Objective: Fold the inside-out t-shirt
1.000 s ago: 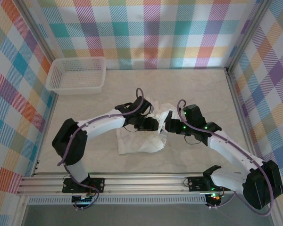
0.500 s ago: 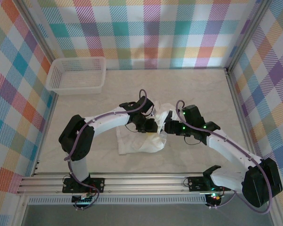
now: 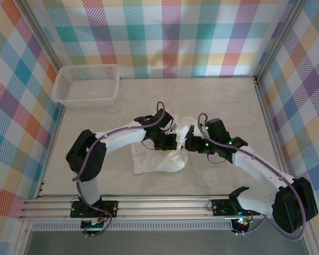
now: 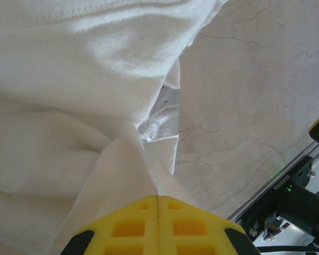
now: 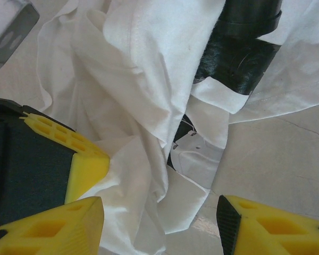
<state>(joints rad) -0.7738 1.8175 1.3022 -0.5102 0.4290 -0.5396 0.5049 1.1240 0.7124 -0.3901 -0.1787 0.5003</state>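
One gripper shut, other open. Left gripper (image 4: 158, 199) pinches tight on thin fold of inside-out t-shirt (image 4: 69, 106). Right gripper (image 5: 159, 226) has jaws wide apart, cloth lying between them, nothing held. Shirt sits bunched up in middle of table (image 3: 228, 106), between both arms, well apart from basket (image 3: 87, 85).

Risks:
- Pinch looks small, so cloth may slip out on lift.
- Grippers very near each other, may bump.
- Sideways pull may twist bunch more.

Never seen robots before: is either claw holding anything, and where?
The left gripper is shut on a fold of the t-shirt near its edge; the right gripper is open, holding nothing.
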